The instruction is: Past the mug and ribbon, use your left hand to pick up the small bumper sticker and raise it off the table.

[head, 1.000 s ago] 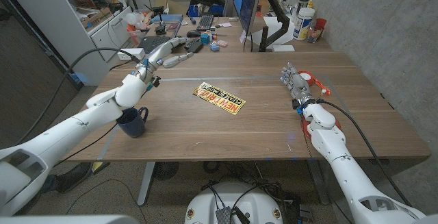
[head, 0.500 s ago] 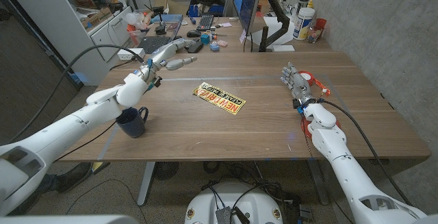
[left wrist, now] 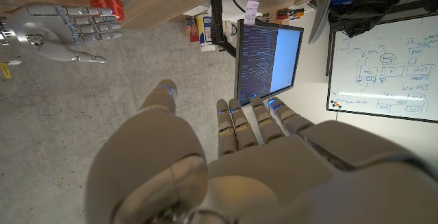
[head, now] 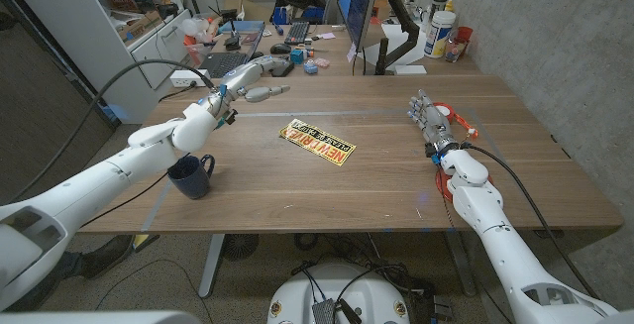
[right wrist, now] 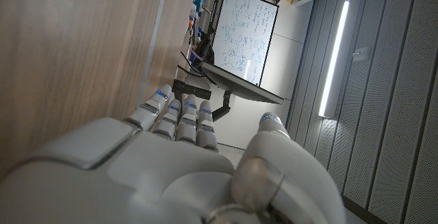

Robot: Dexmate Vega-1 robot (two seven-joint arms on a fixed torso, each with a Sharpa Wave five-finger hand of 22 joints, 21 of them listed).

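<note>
Meanwhile, at the table (head: 327, 190): a warm wood-grain top, matte and smooth.
Sticker: the small bumper sticker (head: 317, 142), a flat yellow rectangle with red and black lettering, lies skewed near the centre, untouched.
Mug: a glossy dark blue mug (head: 191, 176) stands upright at eight o'clock from the sticker, handle showing.
Ribbon: a red roll of ribbon (head: 453, 116) sits at three o'clock, just behind the right hand.
Left hand: the left hand (head: 250, 78), smooth white shell, is raised above the table's far left at eleven o'clock from the sticker, fingers extended and apart, holding nothing.
Right hand: the right hand (head: 429, 121) holds nothing, fingers straight and slightly spread.
</note>
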